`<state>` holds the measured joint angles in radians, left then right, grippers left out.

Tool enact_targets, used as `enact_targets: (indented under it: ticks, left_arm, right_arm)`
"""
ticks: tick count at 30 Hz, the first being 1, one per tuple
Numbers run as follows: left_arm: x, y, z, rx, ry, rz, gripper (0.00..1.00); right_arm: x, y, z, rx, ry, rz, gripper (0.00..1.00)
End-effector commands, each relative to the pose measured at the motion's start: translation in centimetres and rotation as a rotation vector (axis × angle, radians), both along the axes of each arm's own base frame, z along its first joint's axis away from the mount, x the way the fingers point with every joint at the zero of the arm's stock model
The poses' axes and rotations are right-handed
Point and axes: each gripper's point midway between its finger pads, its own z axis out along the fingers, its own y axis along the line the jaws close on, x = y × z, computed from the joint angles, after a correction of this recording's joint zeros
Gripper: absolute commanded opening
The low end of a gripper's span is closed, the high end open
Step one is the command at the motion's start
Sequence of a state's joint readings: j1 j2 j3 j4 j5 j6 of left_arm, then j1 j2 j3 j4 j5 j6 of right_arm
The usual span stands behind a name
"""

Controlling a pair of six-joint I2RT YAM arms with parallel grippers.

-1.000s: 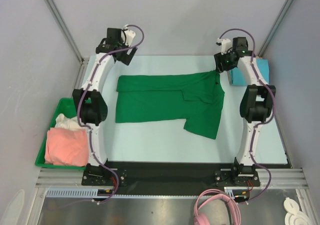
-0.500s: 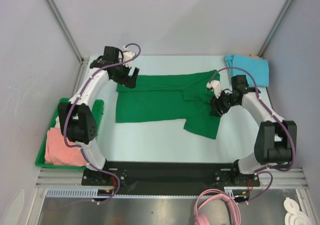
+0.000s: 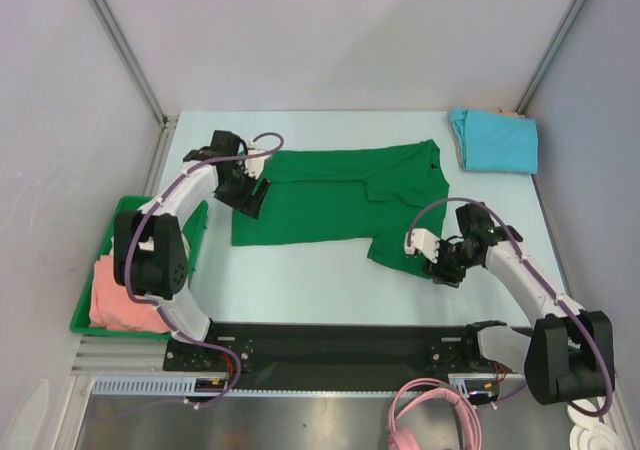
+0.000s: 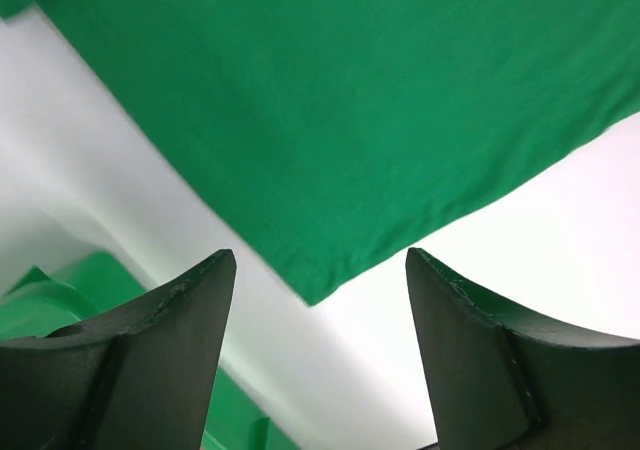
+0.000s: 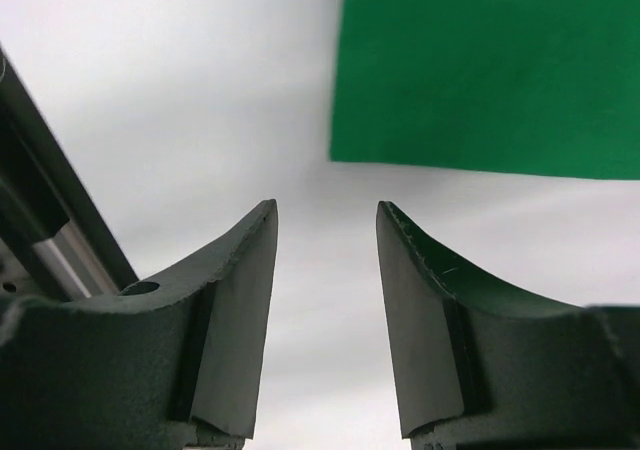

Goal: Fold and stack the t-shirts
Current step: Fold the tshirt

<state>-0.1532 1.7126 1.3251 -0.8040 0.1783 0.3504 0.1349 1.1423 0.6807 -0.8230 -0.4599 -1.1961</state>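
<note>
The green t-shirt is smooth matt cloth. On my right hand the fingers look dark, matt, grainy; the table smooth.

Spread t-shirt on table centre, folded shirt far right, bin left

arms: white links, black joints | cables: purple | gripper fingers: dark, curved

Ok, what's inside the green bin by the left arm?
A crumpled pink garment fills the near part of the green bin. The left arm hangs over the far part, so whatever lies there, or under the pink garment, cannot be seen.
</note>
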Motion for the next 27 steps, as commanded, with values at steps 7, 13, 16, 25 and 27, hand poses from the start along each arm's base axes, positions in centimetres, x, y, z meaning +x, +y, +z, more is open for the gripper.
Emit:
enact_targets:
  ticks: [7, 13, 16, 25, 27]
  left_arm:
    - [2.0, 2.2, 1.3, -0.014, -0.109, 0.037, 0.75]
    - [1.9, 1.2, 1.3, -0.086, -0.086, 0.048, 0.74]
    - [2.2, 1.9, 0.6, -0.046, -0.073, 0.059, 0.73]
    - [1.4, 2.5, -0.1, -0.018, -0.071, 0.053, 0.73]
    - [1.1, 2.5, -0.1, -0.018, -0.074, 0.050, 0.73]
  right_arm:
    - [-0.9, -1.0, -1.9, -0.101, -0.045, 0.115, 0.49]
    - [0.7, -1.5, -3.4, -0.146, -0.032, 0.130, 0.48]
    - [1.7, -1.1, -3.2, -0.128, -0.013, 0.105, 0.47]
    - [1.5, -0.3, -3.0, -0.098, 0.015, 0.145, 0.45]
    - [1.0, -0.6, -3.0, -0.109, 0.022, 0.163, 0.45]
